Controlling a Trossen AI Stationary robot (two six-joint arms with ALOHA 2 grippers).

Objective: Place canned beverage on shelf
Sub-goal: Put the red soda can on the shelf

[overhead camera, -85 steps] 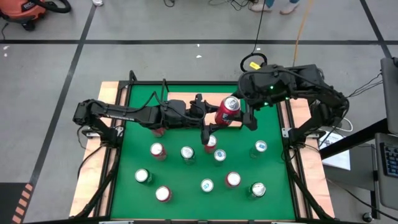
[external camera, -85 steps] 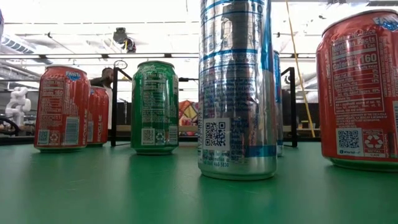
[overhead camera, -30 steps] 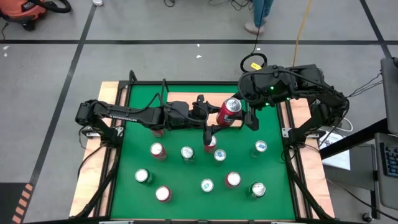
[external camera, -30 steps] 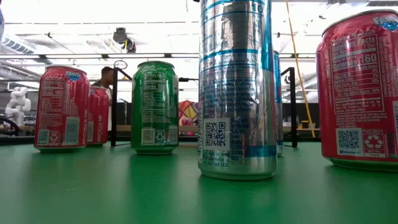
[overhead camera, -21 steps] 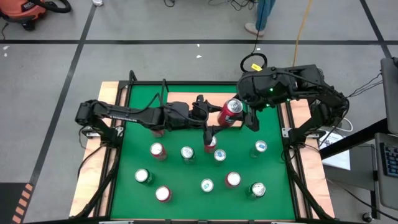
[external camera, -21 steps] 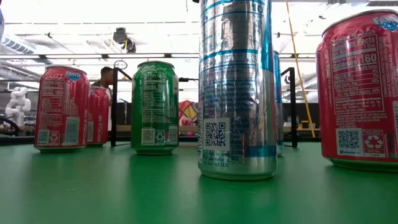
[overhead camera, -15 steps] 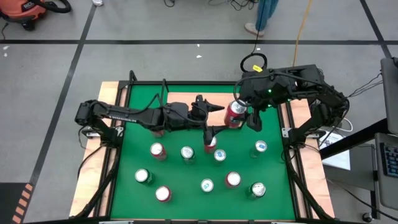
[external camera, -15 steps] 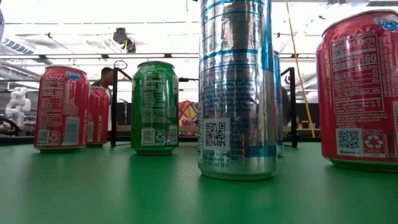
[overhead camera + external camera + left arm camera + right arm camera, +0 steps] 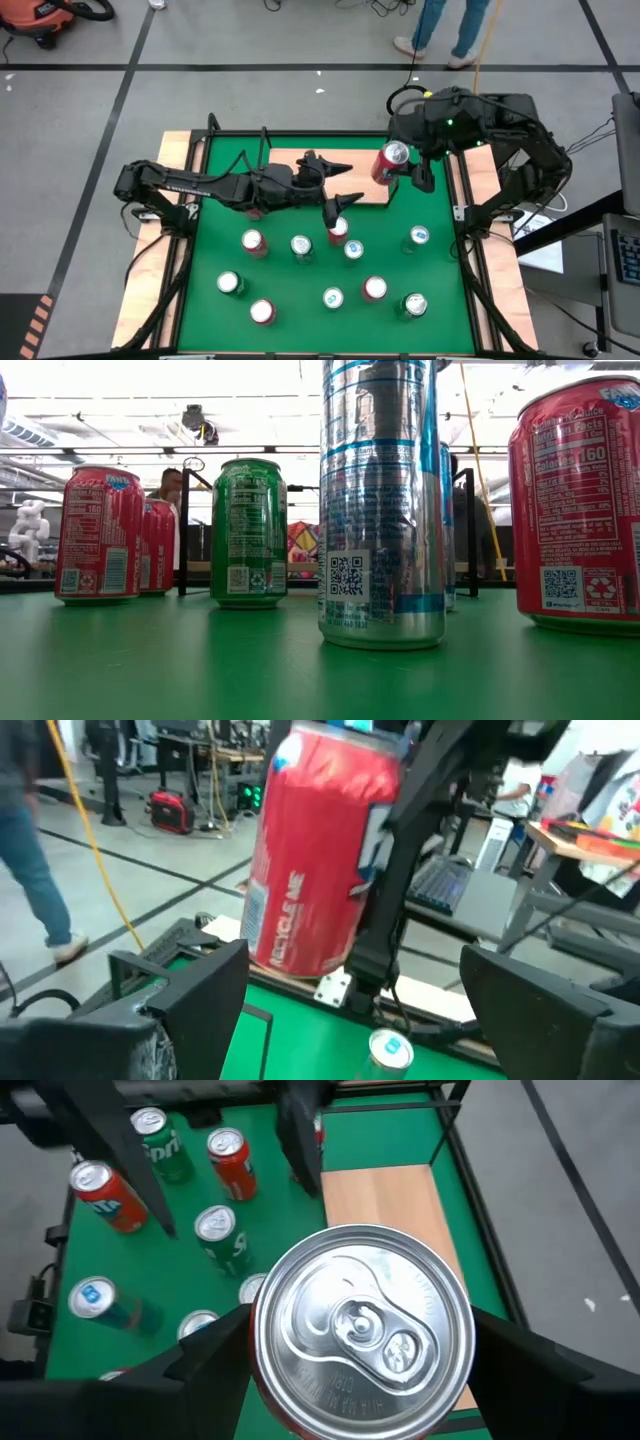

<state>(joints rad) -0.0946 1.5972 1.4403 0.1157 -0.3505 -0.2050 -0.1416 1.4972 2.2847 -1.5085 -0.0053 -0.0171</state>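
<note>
Grey floor point(image 9: 250, 90) crossed by dark tape lines point(image 9: 300, 67); orange vacuum point(image 9: 45, 15) far left, person's legs point(image 9: 445, 25) at far edge, bright ceiling lights point(image 9: 150, 380) overhead.

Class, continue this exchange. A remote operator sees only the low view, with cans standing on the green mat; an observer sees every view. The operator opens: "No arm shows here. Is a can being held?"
Observer: Yes. The right gripper is shut on a red can.
Operator: Where is it?
Observer: Over the right end of the shelf, as the high view shows.
Operator: And the left gripper?
Observer: The left gripper is open and empty, at the shelf beside the can.
</note>
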